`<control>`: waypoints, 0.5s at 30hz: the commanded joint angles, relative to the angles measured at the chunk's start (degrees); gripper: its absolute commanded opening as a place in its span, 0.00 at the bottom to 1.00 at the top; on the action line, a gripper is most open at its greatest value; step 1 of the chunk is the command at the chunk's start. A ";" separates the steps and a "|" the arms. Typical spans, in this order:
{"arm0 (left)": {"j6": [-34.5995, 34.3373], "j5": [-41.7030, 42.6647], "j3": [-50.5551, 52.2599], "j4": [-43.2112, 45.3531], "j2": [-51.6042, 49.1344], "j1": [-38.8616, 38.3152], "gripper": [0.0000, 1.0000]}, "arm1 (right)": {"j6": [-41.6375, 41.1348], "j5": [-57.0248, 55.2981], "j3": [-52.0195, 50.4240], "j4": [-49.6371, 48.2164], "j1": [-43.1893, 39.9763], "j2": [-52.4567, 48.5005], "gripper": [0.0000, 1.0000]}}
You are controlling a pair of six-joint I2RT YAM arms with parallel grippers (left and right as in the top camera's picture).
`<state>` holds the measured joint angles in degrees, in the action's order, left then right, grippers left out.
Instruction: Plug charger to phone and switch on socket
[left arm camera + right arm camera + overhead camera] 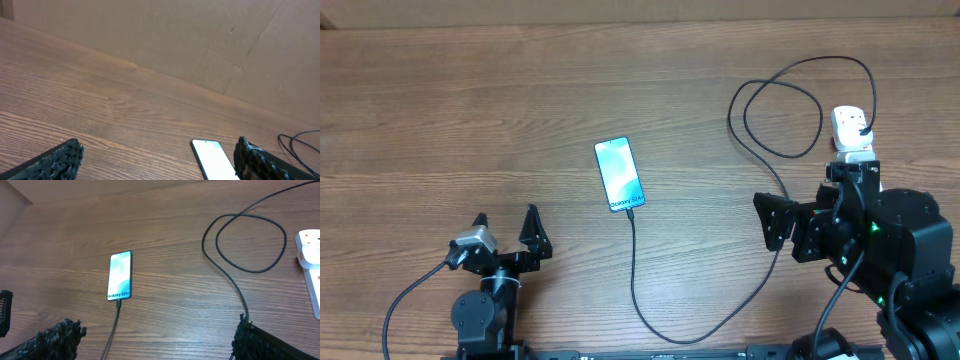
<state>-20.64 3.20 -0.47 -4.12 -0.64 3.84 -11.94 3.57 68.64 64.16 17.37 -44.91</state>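
The phone lies flat mid-table, its blue-teal screen lit with the "Galaxy" text at its near end. It also shows in the right wrist view and the left wrist view. The black charger cable has its connector tip in the phone's near end, curves along the front and loops up at the right. The white socket strip sits at the right, partly hidden by my right arm; it shows in the right wrist view. My left gripper is open and empty at the front left. My right gripper is open and empty, beside the cable.
The table is bare brown wood. A tan wall panel rises at the table's far edge in the left wrist view. The cable loop lies between the phone and the socket strip.
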 commanded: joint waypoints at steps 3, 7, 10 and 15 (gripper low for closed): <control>-0.15 -0.66 0.20 -0.17 0.44 -0.26 1.00 | 0.24 -0.55 -0.11 -0.17 0.26 0.35 1.00; -0.15 -0.66 0.20 -0.17 0.44 -0.24 1.00 | 0.24 -0.52 -0.11 -0.17 0.26 0.35 1.00; -0.15 -0.66 0.20 -0.20 0.44 -0.24 1.00 | 0.26 -0.55 -0.11 -0.15 0.26 0.35 1.00; -0.15 -0.63 0.20 -0.17 0.44 -0.24 1.00 | 0.28 -2.64 -0.35 -0.81 0.26 0.48 1.00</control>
<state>-20.64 3.20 -0.47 -4.12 -0.64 3.84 -11.97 3.38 68.64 64.10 17.34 -44.91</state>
